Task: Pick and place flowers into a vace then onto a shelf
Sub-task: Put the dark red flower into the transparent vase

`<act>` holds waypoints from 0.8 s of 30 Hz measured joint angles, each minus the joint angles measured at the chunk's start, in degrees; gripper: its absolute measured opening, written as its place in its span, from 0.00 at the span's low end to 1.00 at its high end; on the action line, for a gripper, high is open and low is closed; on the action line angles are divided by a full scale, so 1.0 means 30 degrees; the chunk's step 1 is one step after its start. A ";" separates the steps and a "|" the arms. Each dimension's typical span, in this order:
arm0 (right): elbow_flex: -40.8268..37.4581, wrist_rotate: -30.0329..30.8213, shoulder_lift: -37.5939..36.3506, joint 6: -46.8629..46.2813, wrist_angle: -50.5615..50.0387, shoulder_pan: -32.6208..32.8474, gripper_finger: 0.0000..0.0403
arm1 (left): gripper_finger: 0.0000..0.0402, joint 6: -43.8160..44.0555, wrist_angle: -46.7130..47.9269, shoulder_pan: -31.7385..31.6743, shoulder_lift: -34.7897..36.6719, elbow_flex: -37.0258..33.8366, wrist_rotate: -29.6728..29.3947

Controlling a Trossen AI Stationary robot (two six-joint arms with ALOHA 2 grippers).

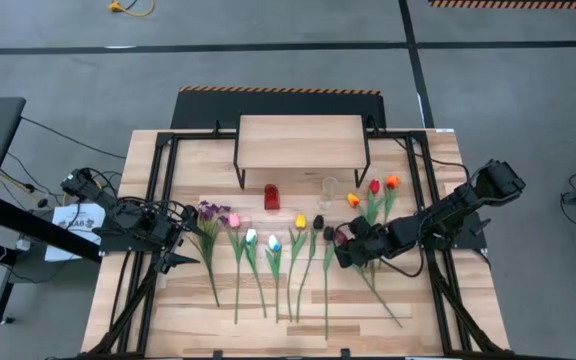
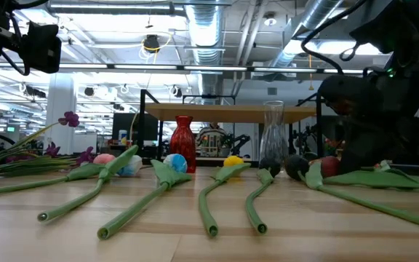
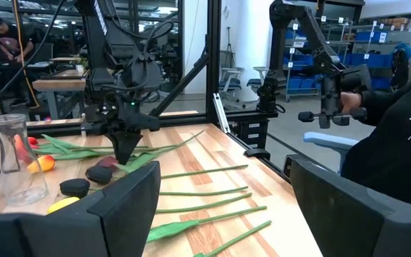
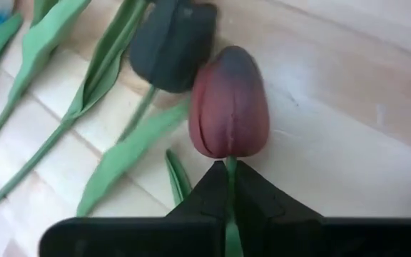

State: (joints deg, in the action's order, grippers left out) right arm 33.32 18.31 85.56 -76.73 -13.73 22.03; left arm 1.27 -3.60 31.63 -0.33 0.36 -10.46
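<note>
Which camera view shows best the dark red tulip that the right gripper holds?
The right wrist view: the dark red tulip fills it, its stem pinched in the right gripper. The high view shows only a small dark spot, the low view a part-hidden bud, the left wrist view a distant one.

Two vases (image 1: 272, 198), one shelf (image 1: 301, 140), about eleven flowers (image 1: 274, 243).

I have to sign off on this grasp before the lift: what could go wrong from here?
The right end effector is shut on the maroon tulip's thin stem just below the head, so the long stem may swing or slip when lifted. A darker tulip touches it and could be dragged along.
</note>
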 joint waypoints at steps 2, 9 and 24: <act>0.0390 0.0131 0.0000 0.0007 -0.0931 -0.0012 0.03 | 0.75 0.0004 0.0000 -0.0002 -0.0003 0.0000 0.0000; 0.2055 0.0551 -0.0007 0.0029 -0.4450 -0.0010 0.02 | 0.75 -0.0003 -0.0003 -0.0003 0.0004 0.0000 -0.0003; 0.6297 0.1806 -0.0058 0.1373 -0.9737 0.0150 0.02 | 0.75 0.0001 0.0000 0.0001 -0.0001 0.0000 -0.0005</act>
State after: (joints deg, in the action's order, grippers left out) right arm 52.21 23.73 85.38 -72.61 -42.94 22.48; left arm 1.27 -3.60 31.63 -0.33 0.36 -10.47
